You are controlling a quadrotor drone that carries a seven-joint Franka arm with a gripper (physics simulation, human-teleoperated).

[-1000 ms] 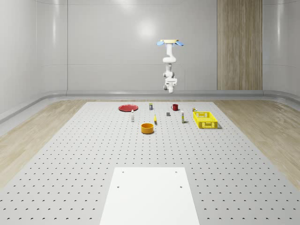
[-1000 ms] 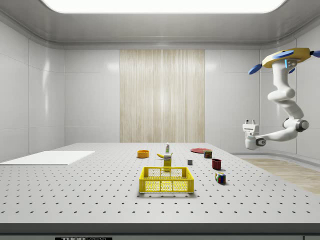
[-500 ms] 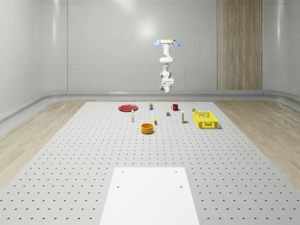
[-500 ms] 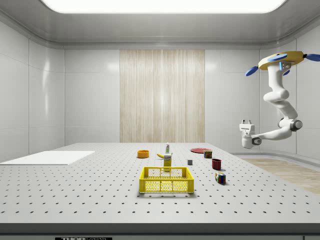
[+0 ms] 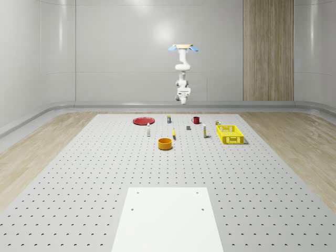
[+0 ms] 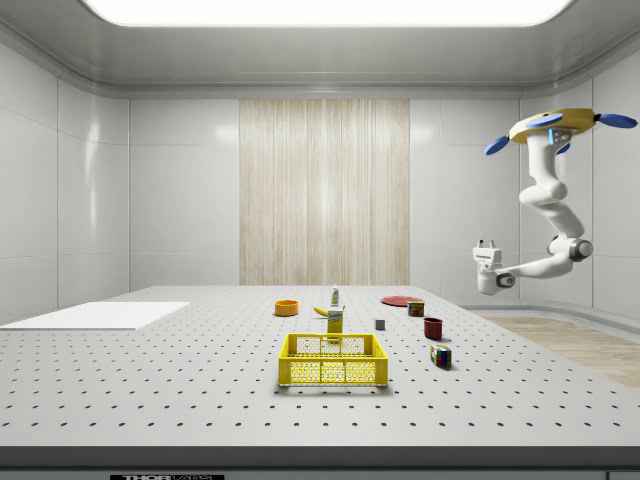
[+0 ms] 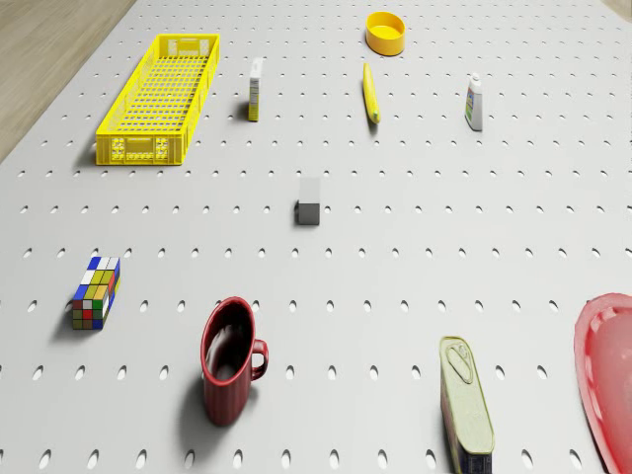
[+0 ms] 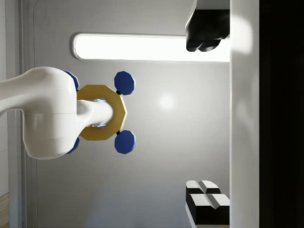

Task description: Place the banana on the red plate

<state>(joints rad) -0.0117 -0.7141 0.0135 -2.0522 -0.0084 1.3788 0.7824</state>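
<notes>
Yellow octagonal drone body [image 8: 102, 112], blue rotors [image 8: 124, 81], glossy white jointed arm [image 6: 545, 200], black-tipped fingers [image 8: 207, 202]

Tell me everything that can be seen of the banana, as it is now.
The banana is a slim, plain yellow fruit, nearly straight, with a smooth skin. It lies flat on the perforated table, free and untouched. It sits between the orange bowl and the small grey cube, with a yellow carton on one side and a white bottle on the other. The red plate is well apart from it.
</notes>
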